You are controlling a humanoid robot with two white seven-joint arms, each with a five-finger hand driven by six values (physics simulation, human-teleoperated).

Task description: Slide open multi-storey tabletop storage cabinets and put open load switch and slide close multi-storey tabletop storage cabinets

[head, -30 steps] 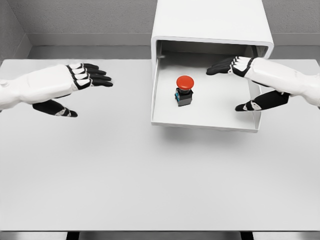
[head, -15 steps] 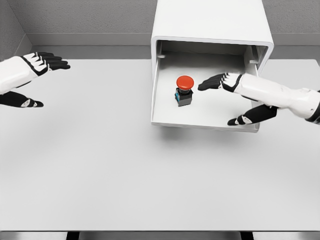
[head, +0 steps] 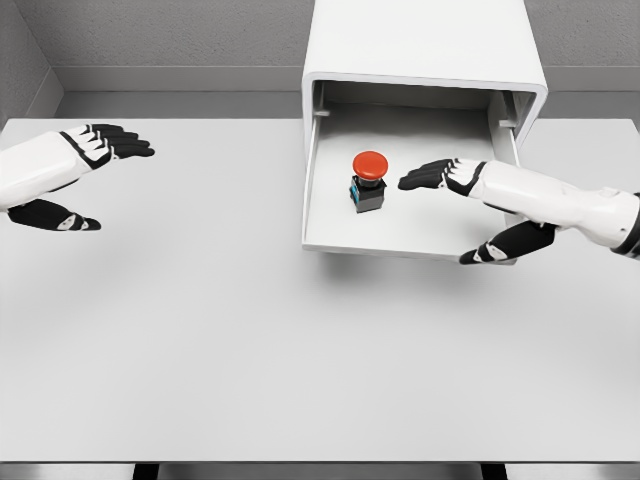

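Note:
The white storage cabinet [head: 425, 45] stands at the back of the table with its drawer [head: 400, 243] pulled out toward me. Inside the drawer, left of middle, sits the load switch [head: 368, 181], a dark block with a red mushroom button. My right hand [head: 462, 205] hovers over the drawer's right half, fingers spread and pointing left toward the switch, thumb low by the front lip; it holds nothing. My left hand [head: 88, 175] floats open above the table at the far left, well away from the cabinet.
The white table [head: 250, 350] stretches wide in front of the drawer. A grey wall rises behind the cabinet.
The right hand has come down and toward me over the drawer, thumb now at the front lip. The left hand drew back far left, then edged slightly right. The switch stayed put.

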